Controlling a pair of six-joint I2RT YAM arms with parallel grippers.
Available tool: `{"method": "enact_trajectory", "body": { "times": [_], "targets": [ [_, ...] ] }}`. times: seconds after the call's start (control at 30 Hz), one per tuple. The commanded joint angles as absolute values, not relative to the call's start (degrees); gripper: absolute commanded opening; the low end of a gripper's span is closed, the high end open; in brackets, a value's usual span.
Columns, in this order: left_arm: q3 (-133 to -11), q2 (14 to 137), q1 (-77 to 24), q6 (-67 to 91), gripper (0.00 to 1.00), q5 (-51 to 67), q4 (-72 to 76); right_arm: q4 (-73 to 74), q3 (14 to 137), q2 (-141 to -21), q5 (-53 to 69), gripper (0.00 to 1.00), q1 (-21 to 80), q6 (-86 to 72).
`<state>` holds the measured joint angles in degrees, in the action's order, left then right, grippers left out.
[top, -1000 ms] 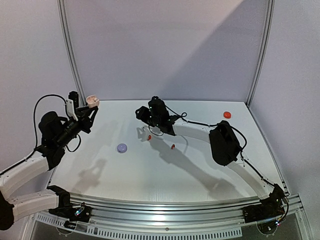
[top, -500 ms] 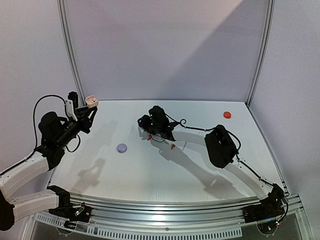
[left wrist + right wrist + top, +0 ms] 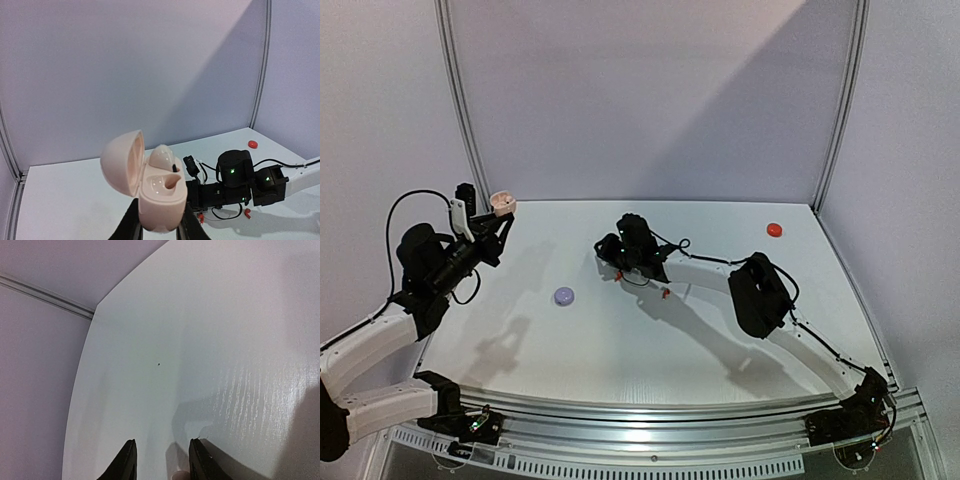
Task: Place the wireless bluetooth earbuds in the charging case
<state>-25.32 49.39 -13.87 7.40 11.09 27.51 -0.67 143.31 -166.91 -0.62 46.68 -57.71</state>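
Note:
My left gripper [image 3: 496, 217] [image 3: 159, 220] is shut on a pale pink charging case [image 3: 501, 204] [image 3: 159, 187], held up over the table's left edge. The case lid stands open, and one pale earbud [image 3: 163, 156] sits in the far socket. The near socket is bare. My right gripper [image 3: 613, 262] [image 3: 161, 442] is low on the table with its jaws apart. A small pale rounded earbud tip [image 3: 178, 475] shows between them at the frame's bottom edge. One red earbud [image 3: 618, 274] [image 3: 201, 217] lies right by these fingers. Another red earbud [image 3: 665, 293] [image 3: 246, 214] lies to the right.
A shut lilac case [image 3: 564, 296] lies left of centre on the white table [image 3: 620, 340]. A red case [image 3: 775, 230] [image 3: 253, 144] sits at the far right corner. Grey walls close in the table on three sides.
The right gripper has come down and forward onto the table beside the left red earbud, and its jaws have narrowed. The left arm and its case have not moved.

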Motion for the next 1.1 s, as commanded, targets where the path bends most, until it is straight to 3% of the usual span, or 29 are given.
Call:
{"method": "enact_trajectory", "body": {
  "times": [0.0,0.43,1.07],
  "targets": [
    [-24.3,49.7,-13.0,8.1,0.0,11.4,27.2,2.5,144.8,-169.0,4.2,0.35,46.3,-55.5],
    [-23.9,49.3,-12.7,7.8,0.0,11.0,27.4,8.0,141.7,-165.8,10.7,0.27,47.9,-49.7],
    [-23.8,47.7,-12.4,7.5,0.0,11.1,25.7,21.3,136.6,-158.8,4.8,0.19,52.8,-31.9]
  ]
}}
